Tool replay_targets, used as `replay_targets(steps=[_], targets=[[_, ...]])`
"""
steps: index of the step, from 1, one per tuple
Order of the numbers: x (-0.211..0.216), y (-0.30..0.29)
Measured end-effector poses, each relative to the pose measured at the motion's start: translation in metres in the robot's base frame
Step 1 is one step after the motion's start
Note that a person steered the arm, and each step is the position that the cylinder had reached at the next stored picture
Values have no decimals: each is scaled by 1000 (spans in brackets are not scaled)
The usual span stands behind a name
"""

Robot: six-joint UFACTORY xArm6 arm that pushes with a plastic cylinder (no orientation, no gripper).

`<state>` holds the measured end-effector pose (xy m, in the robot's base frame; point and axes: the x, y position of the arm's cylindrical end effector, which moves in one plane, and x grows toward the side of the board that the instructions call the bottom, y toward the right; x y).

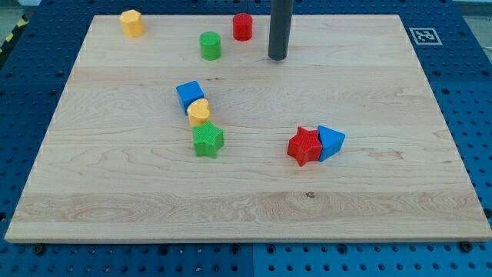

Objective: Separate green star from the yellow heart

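Green star (207,141) lies well below-left of my tip (277,58).

A blue cube (190,95) sits left of the wooden board's (369,192) centre. Near the top edge stand a green cylinder (210,45) and a red cylinder (243,26), well apart from a yellow block (132,23) by the top-left corner. Right of centre, a red star (304,146) touches a blue block (330,142).
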<state>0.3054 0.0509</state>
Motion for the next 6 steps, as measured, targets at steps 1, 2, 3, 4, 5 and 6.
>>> replay_targets(steps=[1,2,3,4,5,6], targets=[[1,0],[17,-6],[39,-37],[40,-81],[41,-138],[54,-191]])
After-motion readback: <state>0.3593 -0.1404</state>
